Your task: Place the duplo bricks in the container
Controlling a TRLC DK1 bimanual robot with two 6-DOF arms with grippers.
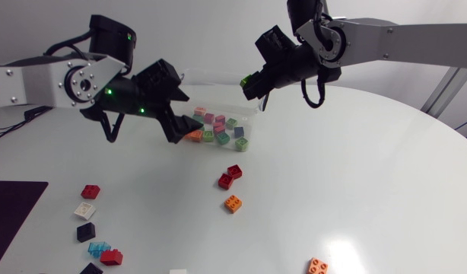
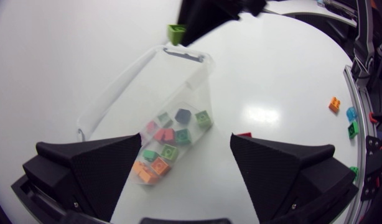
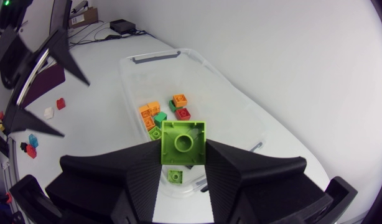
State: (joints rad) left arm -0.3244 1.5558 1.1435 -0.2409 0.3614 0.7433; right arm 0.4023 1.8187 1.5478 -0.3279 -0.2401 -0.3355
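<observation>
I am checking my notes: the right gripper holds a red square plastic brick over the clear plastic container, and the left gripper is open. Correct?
Only the colour is wrong: the square plastic brick in the right gripper is lime green, not red, as the right wrist view shows. It is over the clear plastic container, and the left gripper is open.

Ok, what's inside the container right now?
The clear container holds a loose pile of bricks: orange, green, red, pink, dark blue. The left pincer hides one end from the head view.
</observation>
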